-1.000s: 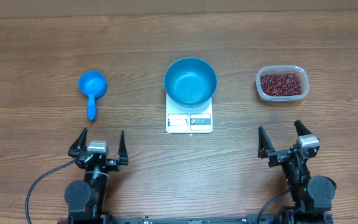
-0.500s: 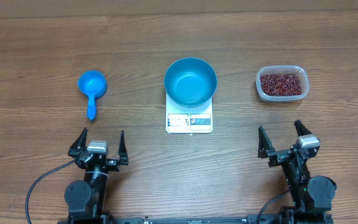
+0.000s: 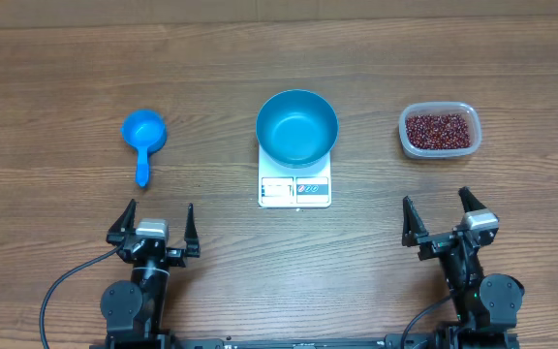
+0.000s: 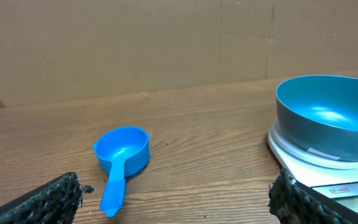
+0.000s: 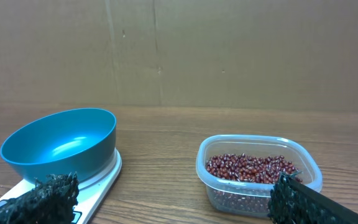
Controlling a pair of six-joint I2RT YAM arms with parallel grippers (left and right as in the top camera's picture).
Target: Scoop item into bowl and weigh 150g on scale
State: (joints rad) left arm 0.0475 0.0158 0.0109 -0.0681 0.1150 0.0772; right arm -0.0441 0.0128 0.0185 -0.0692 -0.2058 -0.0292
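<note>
The bowl (image 3: pixel 296 127) sits on the scale (image 3: pixel 295 198), whose display (image 3: pixel 277 190) is hardly legible.

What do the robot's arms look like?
Both arms are black. The left end effector and right end effector each have two black pointed fingers with rough padded insides and a silver block between them. A black cable curls from each base.

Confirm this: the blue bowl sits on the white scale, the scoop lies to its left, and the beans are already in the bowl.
The bowl on the scale is empty; the beans are in the clear tub to its right, as the overhead view shows. The scoop does lie left.
</note>
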